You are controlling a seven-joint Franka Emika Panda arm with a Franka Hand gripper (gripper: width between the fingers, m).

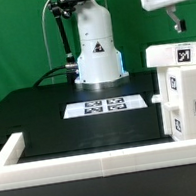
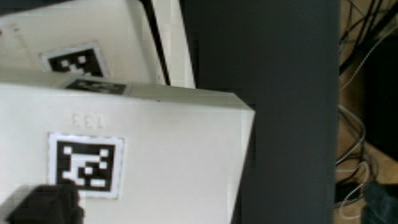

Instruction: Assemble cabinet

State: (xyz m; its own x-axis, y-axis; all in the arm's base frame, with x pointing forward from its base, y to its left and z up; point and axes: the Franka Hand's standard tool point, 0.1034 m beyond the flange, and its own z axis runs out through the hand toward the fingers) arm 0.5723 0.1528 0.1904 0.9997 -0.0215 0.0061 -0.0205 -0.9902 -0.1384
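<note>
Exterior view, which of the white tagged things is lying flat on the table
The marker board, the thin strip with four tags lying flat on the black table in front of the robot base. The cabinet pieces at the exterior view's right stand stacked upright instead.

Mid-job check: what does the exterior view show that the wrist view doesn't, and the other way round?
Exterior only: the robot base, the marker board on the black table, the low white border frame and the gripper at the top right, its jaw state unclear. Wrist only: one tag close up and a dark fingertip. Both: the white cabinet body.
</note>
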